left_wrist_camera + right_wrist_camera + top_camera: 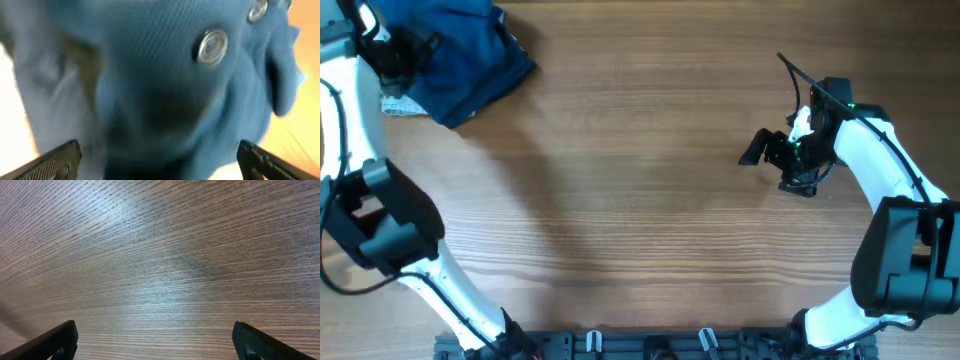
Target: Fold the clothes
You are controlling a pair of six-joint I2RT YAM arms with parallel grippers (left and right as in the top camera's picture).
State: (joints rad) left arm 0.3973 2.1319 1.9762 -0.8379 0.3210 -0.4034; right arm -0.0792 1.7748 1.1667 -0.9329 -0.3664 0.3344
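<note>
A dark blue garment (465, 55) lies bunched at the table's far left corner. In the left wrist view it fills the frame as blurred blue fabric (160, 85) with metal snap buttons (212, 47). My left gripper (390, 50) hovers over the garment's left part, jaws wide open (160, 162), fabric between them but not gripped. My right gripper (770, 155) is at the right of the table, open and empty above bare wood (155, 340).
A pale cloth or label edge (402, 103) shows under the garment's left side. The wooden table (640, 200) spreads between the arms. A rail with clips (650, 345) runs along the front edge.
</note>
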